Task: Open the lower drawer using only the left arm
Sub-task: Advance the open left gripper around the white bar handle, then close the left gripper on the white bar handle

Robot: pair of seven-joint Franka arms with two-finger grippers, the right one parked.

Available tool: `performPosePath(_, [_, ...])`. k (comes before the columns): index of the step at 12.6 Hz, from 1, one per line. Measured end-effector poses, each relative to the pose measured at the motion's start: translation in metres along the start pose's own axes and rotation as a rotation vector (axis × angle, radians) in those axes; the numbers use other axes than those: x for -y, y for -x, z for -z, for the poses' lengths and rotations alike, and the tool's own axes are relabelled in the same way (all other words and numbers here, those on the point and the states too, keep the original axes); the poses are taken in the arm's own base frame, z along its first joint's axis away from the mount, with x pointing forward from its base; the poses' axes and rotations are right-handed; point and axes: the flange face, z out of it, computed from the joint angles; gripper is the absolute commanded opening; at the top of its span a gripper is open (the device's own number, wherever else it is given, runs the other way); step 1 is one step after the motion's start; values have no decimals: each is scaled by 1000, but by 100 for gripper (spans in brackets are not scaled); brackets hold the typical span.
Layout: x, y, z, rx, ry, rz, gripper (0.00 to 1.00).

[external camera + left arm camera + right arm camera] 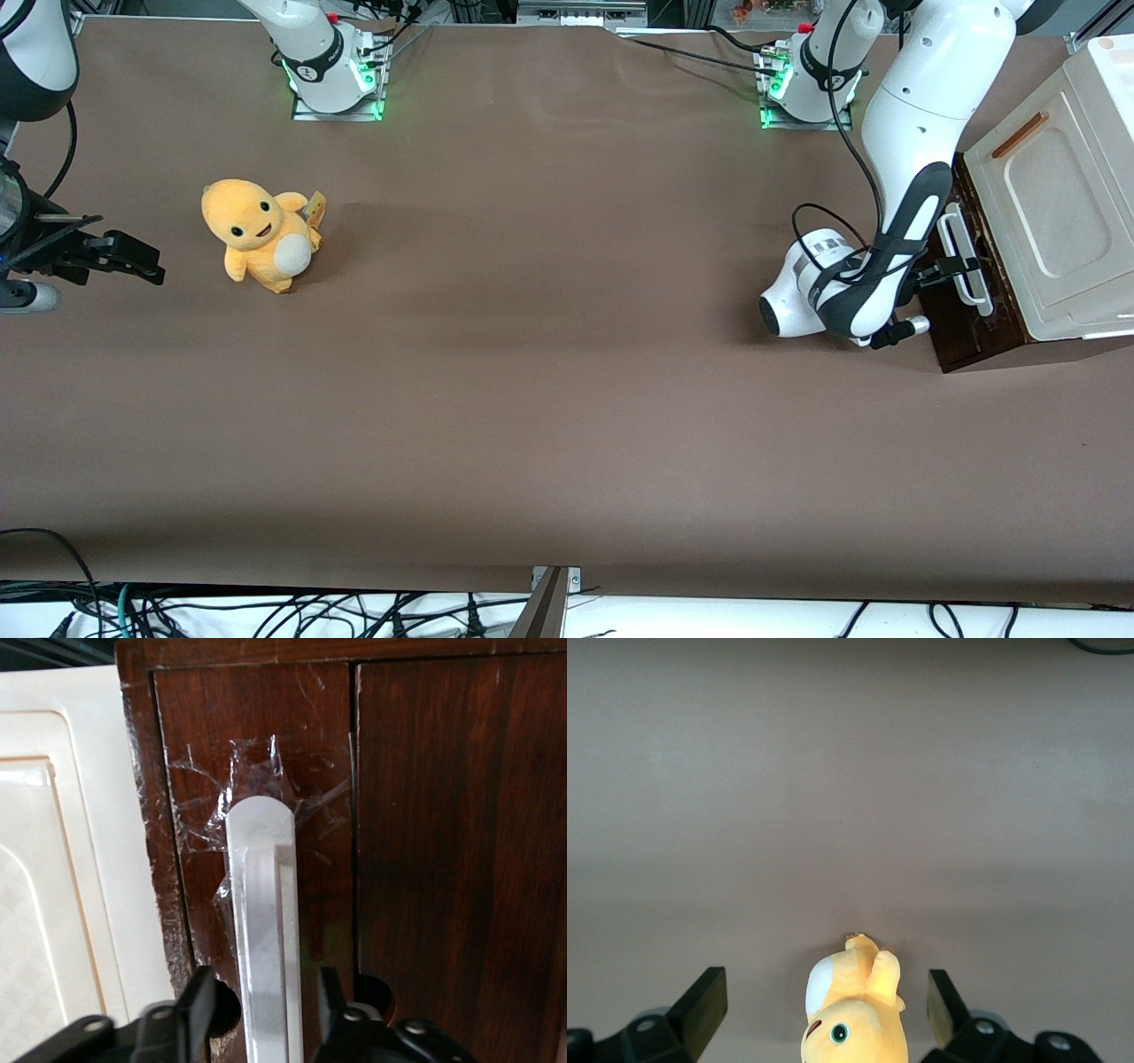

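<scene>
Small black gripper (266, 1014) of the white jointed left arm (895, 177), frame right: fingers spread, straddling the long white bar handle (264, 930), not clenched. Dark brown wooden lower drawer (425, 842) appears closed. Step: grasping; next, clamp and pull outward.

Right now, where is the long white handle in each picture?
Front view: white handle on the dark lower drawer, gripper at it.
Left wrist view: handle between the open fingers.
Right wrist view: not there.
Shared landmark: cream panel.

Robotics lab: bolted arm bases (335, 84), brown-covered table (549, 399), tangled floor cables (266, 611).
</scene>
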Motion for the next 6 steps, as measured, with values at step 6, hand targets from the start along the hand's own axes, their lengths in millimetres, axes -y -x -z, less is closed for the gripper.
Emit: performPosePath(6, [0, 0, 0, 0, 0, 1, 21])
